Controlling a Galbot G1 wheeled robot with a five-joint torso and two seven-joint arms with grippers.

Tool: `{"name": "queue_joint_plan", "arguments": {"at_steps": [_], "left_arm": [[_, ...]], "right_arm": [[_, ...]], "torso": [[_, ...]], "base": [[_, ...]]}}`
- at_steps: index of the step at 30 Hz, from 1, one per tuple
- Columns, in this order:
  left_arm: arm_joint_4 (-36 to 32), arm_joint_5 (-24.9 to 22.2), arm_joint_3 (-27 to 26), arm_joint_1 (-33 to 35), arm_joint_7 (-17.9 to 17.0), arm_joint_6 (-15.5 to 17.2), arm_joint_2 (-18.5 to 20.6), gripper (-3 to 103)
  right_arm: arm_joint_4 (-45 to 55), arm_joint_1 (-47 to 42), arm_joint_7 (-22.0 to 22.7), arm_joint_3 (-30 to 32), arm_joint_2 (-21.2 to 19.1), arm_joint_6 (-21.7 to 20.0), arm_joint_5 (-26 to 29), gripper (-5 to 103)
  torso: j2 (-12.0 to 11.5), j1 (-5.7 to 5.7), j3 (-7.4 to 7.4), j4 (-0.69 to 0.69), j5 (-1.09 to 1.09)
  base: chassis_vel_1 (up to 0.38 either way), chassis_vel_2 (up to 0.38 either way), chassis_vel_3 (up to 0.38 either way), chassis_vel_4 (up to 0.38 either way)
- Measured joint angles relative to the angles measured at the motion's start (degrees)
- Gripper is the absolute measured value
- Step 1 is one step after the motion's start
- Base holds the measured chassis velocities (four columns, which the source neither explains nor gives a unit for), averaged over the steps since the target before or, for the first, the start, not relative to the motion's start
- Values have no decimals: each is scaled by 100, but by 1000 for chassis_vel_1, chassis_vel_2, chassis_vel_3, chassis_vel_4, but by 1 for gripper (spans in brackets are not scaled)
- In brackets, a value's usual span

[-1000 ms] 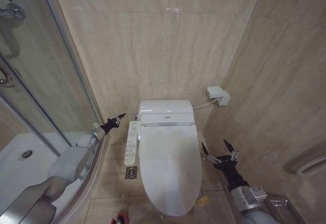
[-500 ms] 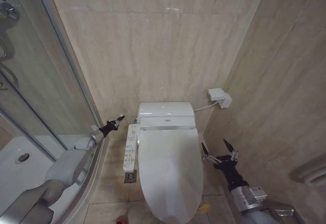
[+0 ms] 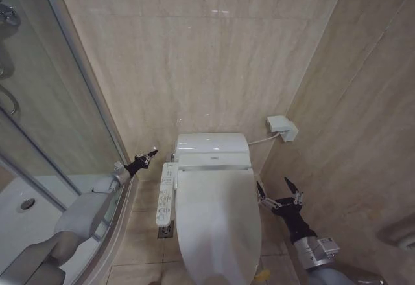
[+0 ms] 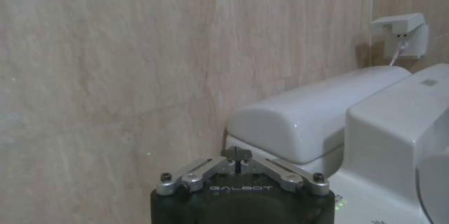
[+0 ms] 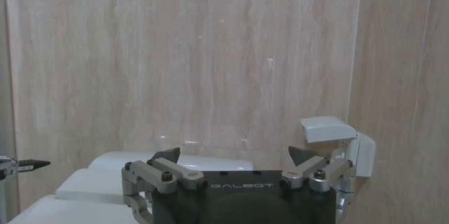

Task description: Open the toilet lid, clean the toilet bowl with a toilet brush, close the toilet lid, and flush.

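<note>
Head view: the large glossy white oval plastic toilet lid lies shut over the white elongated ceramic toilet bowl, which stands against the beige tiled back wall. A long white button panel runs along the bowl's left side. The left tool is held in the gap between the glass shower screen and the toilet's rear housing, fingers pressed together, touching nothing. The right tool sits in the narrow strip between the lid's right edge and the beige side wall, near the lid but apart from it, fingers spread wide and empty. A white wall box with a cable is mounted above and behind it. Floor tiles show on both sides of the bowl; room is tighter on the right.

Left wrist view: the left tool shows its tips meeting, closed on nothing, just short of the rounded white rear housing and close to the back wall.

Right wrist view: the right tool is open, with clear air between its fingers, pointing at the back wall; the wall box is just beside one finger.
</note>
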Motion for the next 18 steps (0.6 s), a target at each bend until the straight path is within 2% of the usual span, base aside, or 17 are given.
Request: {"name": "queue_joint_plan", "arguments": {"at_steps": [7,18], "left_arm": [[187,51,76,-47,128,-48,-105,0],[435,250,134,12,601,-163,-89,0]], "right_arm": [[0,0,0,0,0,0,0,100],[0,0,0,0,0,0,0,100]], "torso": [[0,0,0,-1,1],[0,-1,0,1,0]], "base": [[-27,-2,22,-3],[0,0,0,0]]}}
